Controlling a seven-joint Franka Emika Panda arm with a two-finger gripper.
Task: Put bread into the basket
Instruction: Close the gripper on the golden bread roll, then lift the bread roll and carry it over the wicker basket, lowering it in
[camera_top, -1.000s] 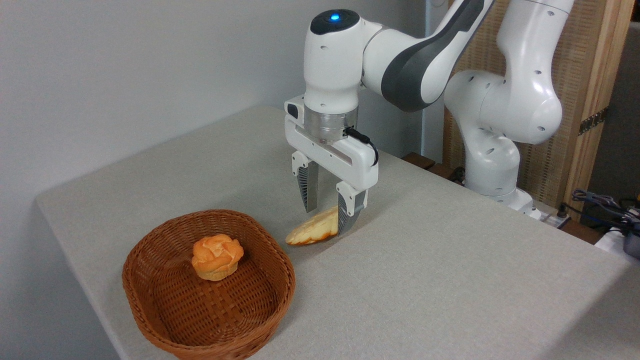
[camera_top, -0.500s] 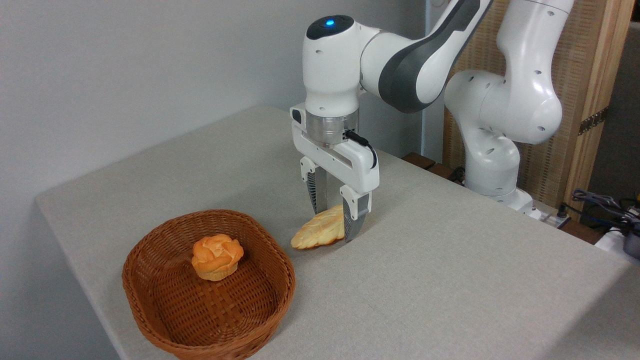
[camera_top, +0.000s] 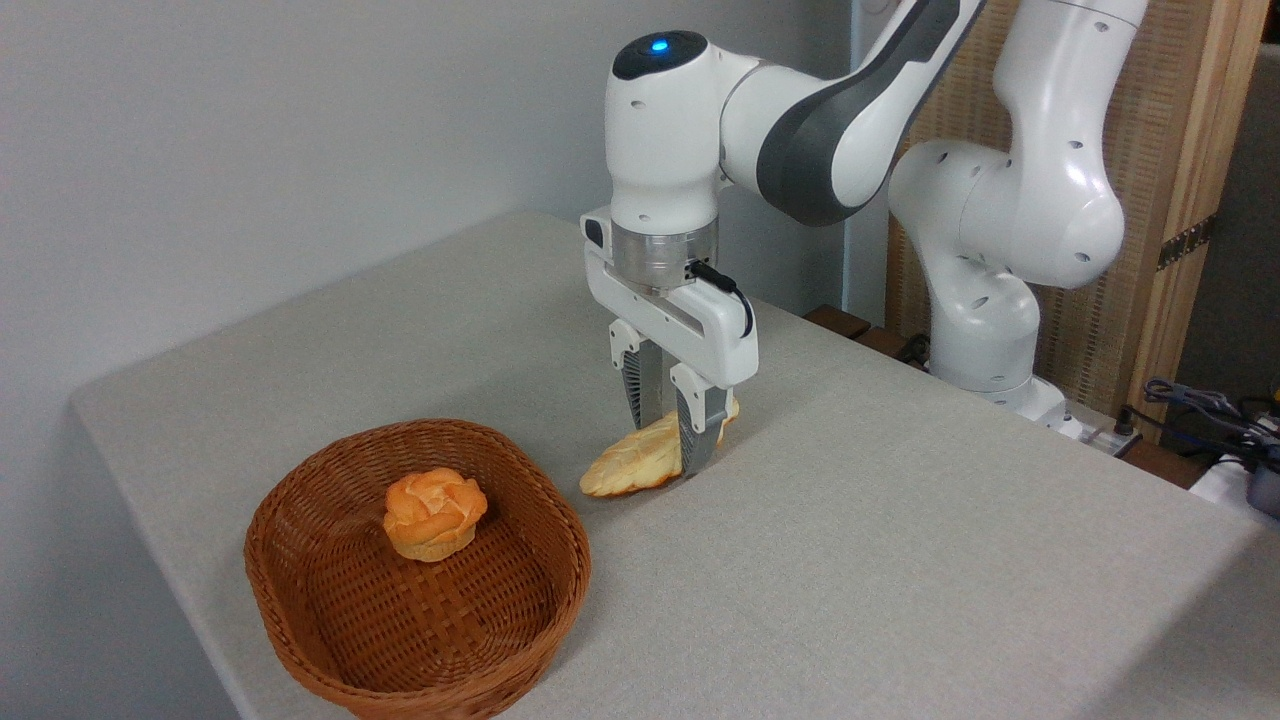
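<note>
My 2 fingers are closing on the bread on the table, just beyond the basket.

Nearest the camera, the brown wicker basket (camera_top: 420, 570) sits by the table's front edge and holds 1 thing: a small orange rose-shaped bun (camera_top: 434, 514), resting on its woven floor toward the far side. Just behind its right rim, the bread (camera_top: 635, 462) lies on the grey table (camera_top: 900, 560), outside the basket, its near pointed end close to the wicker. My gripper (camera_top: 668, 440) points straight down with both fingers (camera_top: 695, 430) closing in on the loaf's far half, 1 on each side. I can read no labels or writing anywhere. A blue light glows on top of my wrist housing. Behind me stand a pale grey wall, a wooden-framed screen (camera_top: 1170, 200) and some cables (camera_top: 1210, 410) at the far right.
</note>
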